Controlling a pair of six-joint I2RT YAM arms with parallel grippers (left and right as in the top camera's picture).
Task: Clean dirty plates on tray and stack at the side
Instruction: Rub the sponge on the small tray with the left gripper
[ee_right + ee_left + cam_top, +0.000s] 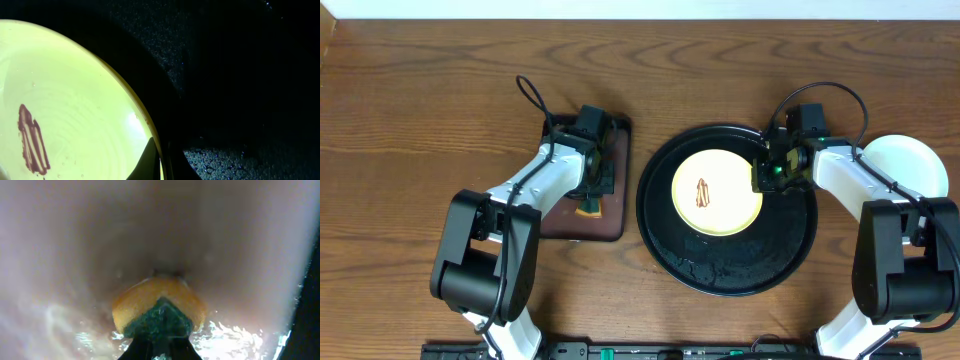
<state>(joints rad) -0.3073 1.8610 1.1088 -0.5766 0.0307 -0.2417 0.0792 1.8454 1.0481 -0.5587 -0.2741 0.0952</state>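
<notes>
A pale yellow plate (715, 192) with a red-brown smear (704, 192) lies in the round black tray (730, 270). My right gripper (767, 172) is shut on the plate's right rim. In the right wrist view one finger sits over the plate (75, 115) and the other outside its edge, above the wet tray (240, 75). A pale white plate (910, 165) rests on the table at the far right. My left gripper (588, 190) is shut on a yellow-and-green sponge (150, 297), which is pressed down onto a wet surface.
A rectangular dark-brown tray (570, 222) sits left of the black tray, under my left gripper and the sponge (588, 208). Water drops glisten on the black tray's floor. Bare wooden table runs along the back and far left.
</notes>
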